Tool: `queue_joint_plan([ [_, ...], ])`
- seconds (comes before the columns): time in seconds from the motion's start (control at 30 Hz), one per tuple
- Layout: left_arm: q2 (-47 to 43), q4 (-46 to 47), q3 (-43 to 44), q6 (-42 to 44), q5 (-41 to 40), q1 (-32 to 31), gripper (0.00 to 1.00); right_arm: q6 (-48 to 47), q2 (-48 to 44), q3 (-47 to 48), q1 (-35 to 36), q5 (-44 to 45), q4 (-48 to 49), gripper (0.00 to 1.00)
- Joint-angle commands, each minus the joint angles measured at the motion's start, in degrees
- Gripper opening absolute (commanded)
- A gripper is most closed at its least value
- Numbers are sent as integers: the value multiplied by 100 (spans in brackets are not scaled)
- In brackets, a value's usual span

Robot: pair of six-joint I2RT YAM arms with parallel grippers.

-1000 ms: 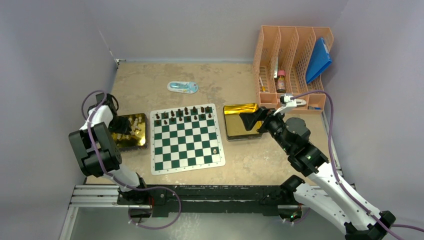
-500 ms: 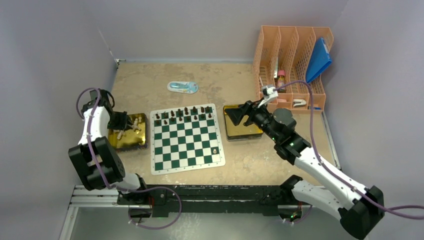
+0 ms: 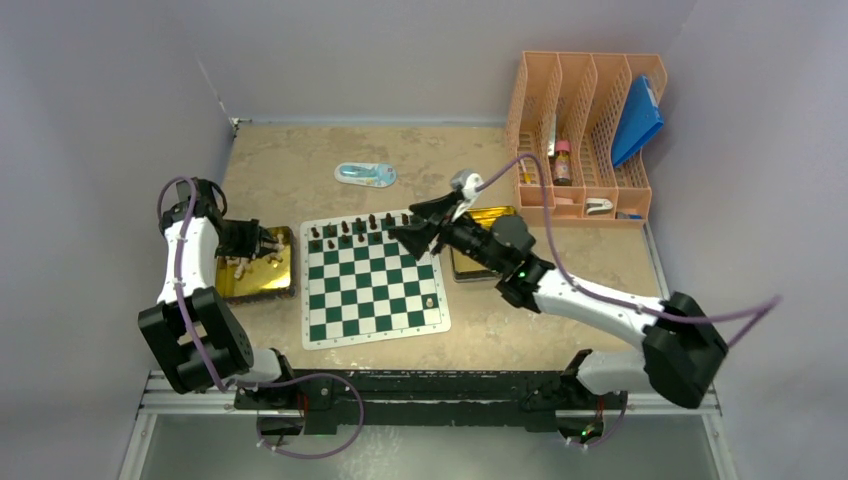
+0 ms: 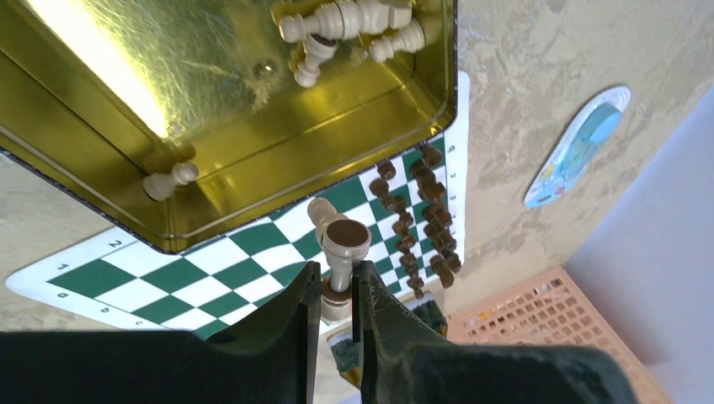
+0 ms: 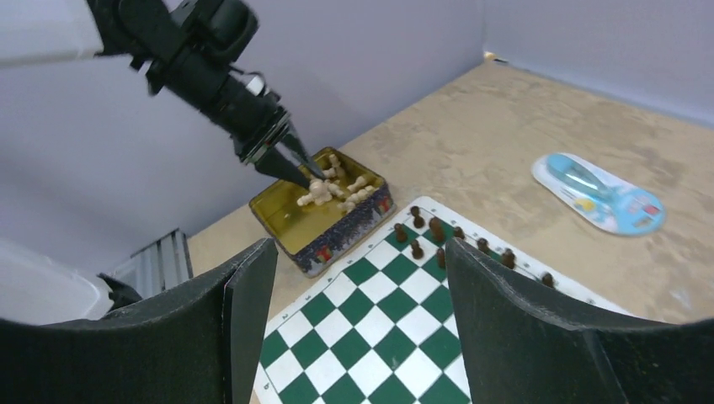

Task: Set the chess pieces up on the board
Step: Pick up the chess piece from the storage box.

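The green-and-white board (image 3: 370,290) lies mid-table. Dark pieces (image 3: 365,228) stand along its two far rows, and one cream piece (image 3: 430,300) stands near its right edge. My left gripper (image 3: 268,240) hovers over the left gold tray (image 3: 255,285). It is shut on a cream piece (image 4: 341,252) held by its stem. Several cream pieces (image 4: 345,21) lie in that tray. My right gripper (image 3: 408,228) is open and empty above the board's far right corner. In the right wrist view its fingers (image 5: 244,328) frame the board (image 5: 396,337).
A second gold tray (image 3: 470,272) sits right of the board, partly hidden by my right arm. A peach desk organizer (image 3: 585,130) stands at the back right. A light blue packet (image 3: 365,174) lies beyond the board. Walls close in on the left, back and right.
My right arm has swung left from over the right tray to above the board's far right corner. My left gripper has shifted slightly right over the left tray.
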Motion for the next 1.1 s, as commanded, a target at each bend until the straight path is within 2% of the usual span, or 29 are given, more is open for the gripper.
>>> queue_joint_plan([
  [0.0, -211, 11, 68, 50, 633, 36, 15, -698, 717, 560, 208, -402, 1415, 75],
  [0.13, -275, -11, 93, 63, 987, 36, 15, -1174, 1434, 407, 341, -937, 2869, 73],
  [0.23, -125, -78, 176, 129, 1482, 27, 14, -1479, 1845, 286, 345, -941, 3706, 73],
  [0.33, 39, -42, 207, 227, 1968, -20, 14, -1882, 2375, 352, 356, -1074, 4310, 71],
  [0.57, -52, 123, 169, 248, 2449, -129, 13, -2736, 3668, 531, 372, -1190, 5872, 70],
  [0.77, -240, 226, 55, 192, 2858, -259, 13, -3134, 4460, 979, 520, -1146, 6346, 68],
  [0.9, -346, 200, 93, 156, 3083, -364, 13, -3613, 4943, 1436, 772, -788, 6485, 66],
  [1.07, -465, 209, 144, 97, 3251, -459, 13, -3588, 5392, 1919, 904, -541, 6765, 65],
])
